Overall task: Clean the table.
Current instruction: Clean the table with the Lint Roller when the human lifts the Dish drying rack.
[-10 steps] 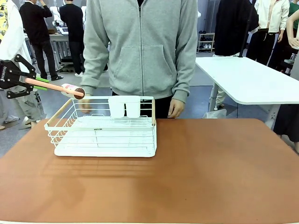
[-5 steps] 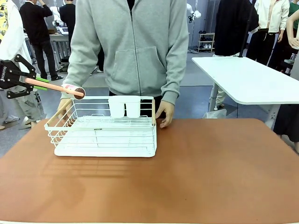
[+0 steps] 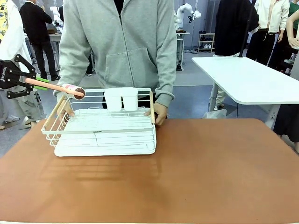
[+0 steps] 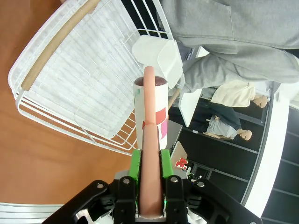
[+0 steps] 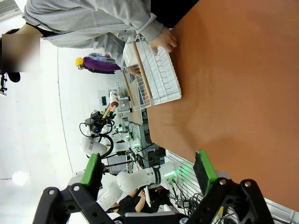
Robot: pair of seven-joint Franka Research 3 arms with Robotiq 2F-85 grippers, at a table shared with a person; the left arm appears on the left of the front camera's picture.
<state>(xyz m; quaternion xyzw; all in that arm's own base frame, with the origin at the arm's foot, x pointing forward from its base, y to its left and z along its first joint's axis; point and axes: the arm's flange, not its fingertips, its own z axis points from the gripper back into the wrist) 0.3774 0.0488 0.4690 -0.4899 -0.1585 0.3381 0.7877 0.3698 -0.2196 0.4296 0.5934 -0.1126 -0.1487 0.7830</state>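
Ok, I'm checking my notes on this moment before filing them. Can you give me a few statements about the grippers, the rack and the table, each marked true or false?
1. The left gripper is shut on the pink handle of a lint roller. True.
2. The right gripper is clamped on a cloth. False: its jaws stand open with nothing between them, above the table.
3. The white dish rack stands on the glossy white table. False: it is on the reddish-brown table.
4. A person's hand is on the rack's end. True.
5. The lint roller lies flat on the tabletop. False: it is held in the air, near the rack's other end.
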